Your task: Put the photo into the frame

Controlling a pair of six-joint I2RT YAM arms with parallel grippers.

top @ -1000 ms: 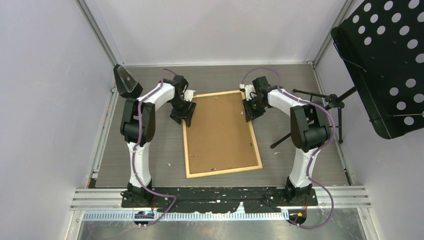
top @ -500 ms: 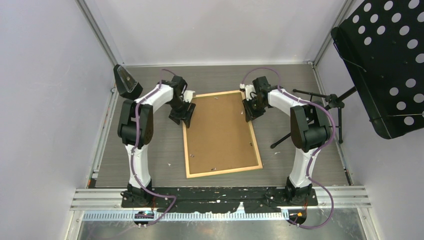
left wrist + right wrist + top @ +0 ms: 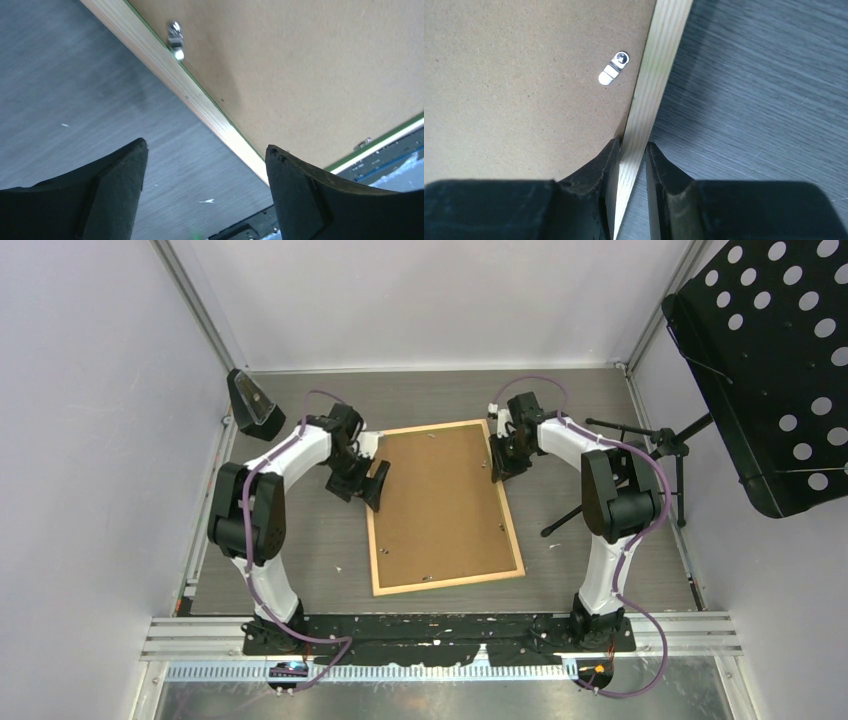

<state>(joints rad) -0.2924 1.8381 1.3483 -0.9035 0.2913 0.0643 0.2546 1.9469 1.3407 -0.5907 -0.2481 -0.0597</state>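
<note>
**While the right gripper (image 3: 497, 465) pinches the frame (image 3: 450, 582), the left gripper (image 3: 375, 483) gapes free**

Where the dark, grey, wood-grained table (image 3: 300, 530) spreads between the two arms, the frame lies flat with its back upward, a broad rectangle set slightly askew. Its rails are pale natural wood with fine straight grain, and a hairline of bright green shows along the inner edge in the left wrist view. Inside the rails sits a plain brown hardboard backing sheet (image 3: 440, 505), matte and faintly speckled. Small shiny metal tabs are fixed on it near the rails: one (image 3: 613, 68) beside the right rail, another (image 3: 175, 39) by the left rail.

The right gripper (image 3: 631, 147) is clamped on the right rail near the far corner, its matte black wedge-shaped fingers (image 3: 596, 170) pressing the wood strip from both sides.

The left gripper (image 3: 205, 147) is beside the left rail toward the far end, its blunt black fingers (image 3: 117, 175) spread wide with nothing between them. From its wrist camera, only table and the rail's edge show in the gap, and whether either finger touches the frame cannot be told.
</note>
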